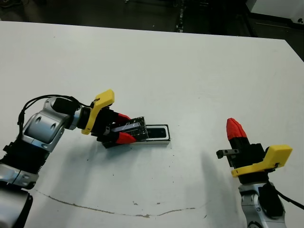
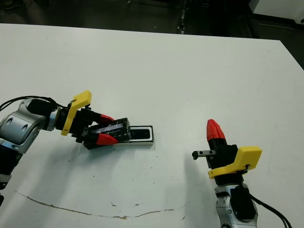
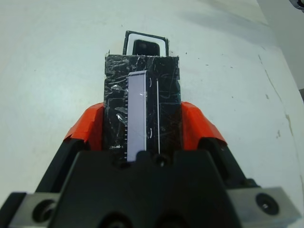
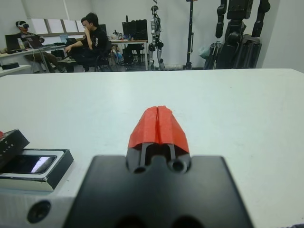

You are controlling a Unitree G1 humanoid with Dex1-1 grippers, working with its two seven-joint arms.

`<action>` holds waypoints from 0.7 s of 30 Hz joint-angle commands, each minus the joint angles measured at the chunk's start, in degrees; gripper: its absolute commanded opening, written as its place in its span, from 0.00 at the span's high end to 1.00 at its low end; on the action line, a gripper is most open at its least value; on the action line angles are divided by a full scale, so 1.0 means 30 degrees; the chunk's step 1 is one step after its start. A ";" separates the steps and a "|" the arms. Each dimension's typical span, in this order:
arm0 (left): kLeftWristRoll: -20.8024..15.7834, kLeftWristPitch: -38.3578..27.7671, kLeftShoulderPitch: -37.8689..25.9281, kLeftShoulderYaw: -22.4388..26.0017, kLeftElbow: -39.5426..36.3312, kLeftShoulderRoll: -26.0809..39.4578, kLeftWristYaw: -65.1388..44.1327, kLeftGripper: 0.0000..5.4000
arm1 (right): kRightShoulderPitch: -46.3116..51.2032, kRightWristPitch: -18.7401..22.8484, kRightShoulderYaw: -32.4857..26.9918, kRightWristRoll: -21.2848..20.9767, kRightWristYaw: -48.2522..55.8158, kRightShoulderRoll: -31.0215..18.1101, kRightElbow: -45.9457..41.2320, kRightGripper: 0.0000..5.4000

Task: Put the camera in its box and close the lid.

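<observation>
My left gripper (image 1: 125, 127) is shut on the lid (image 1: 134, 128), a black slab with shiny patches, gripped by its long sides between the red fingers (image 3: 194, 123). The lid (image 3: 142, 104) lies over the left part of the box (image 1: 153, 142). The box's right end stays uncovered, and there the camera (image 1: 157, 132) lies inside the white-lined tray. In the left wrist view the box's rim (image 3: 127, 42) and the camera (image 3: 145, 46) show just past the lid's far edge. My right gripper (image 1: 232, 127) is shut and empty, well right of the box near the table's front.
A thin dirty line (image 1: 114, 209) runs along the table (image 1: 156, 66) near its front edge. In the right wrist view, people (image 4: 88, 42) sit at desks beyond the table, and robot stands (image 4: 240, 28) rise behind it.
</observation>
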 commanded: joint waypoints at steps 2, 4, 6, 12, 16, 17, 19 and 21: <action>0.0699 -0.0346 0.0596 -0.1572 0.0497 -0.0977 -0.0144 0.42 | 0.0285 0.0148 -0.0166 -0.0001 -0.0105 -0.0157 0.0004 1.00; 0.0831 -0.0518 0.0540 -0.1759 0.0681 -0.1196 -0.0150 0.42 | 0.0291 0.0262 -0.0157 0.0014 -0.0150 -0.0154 -0.0070 1.00; 0.0966 -0.0700 0.0458 -0.1953 0.0806 -0.1357 -0.0197 0.42 | 0.0275 0.0287 -0.0175 0.0213 -0.0048 -0.0156 -0.0032 1.00; 0.0989 -0.0368 0.0319 -0.2334 0.1154 -0.1966 -0.0236 0.42 | 0.0264 0.0124 -0.0175 0.0308 0.0078 -0.0205 0.0138 1.00; 0.0953 -0.0745 0.0306 -0.2395 0.1467 -0.2333 -0.0392 0.42 | 0.0296 0.0106 -0.0142 0.0315 0.0013 -0.0149 0.0135 1.00; 0.0893 -0.0858 0.0321 -0.2357 0.1587 -0.2463 -0.0436 0.42 | 0.0320 0.0098 -0.0113 0.0174 -0.0089 -0.0144 0.0107 1.00; 0.0845 -0.0870 0.0293 -0.2352 0.1780 -0.2703 -0.0455 0.42 | 0.0375 0.0188 -0.0073 0.0010 -0.0255 -0.0131 0.0004 1.00; 0.0814 -0.0762 0.0246 -0.2365 0.1868 -0.2911 -0.0415 0.42 | 0.0394 0.0099 -0.0063 -0.0050 -0.0242 -0.0120 0.0019 1.00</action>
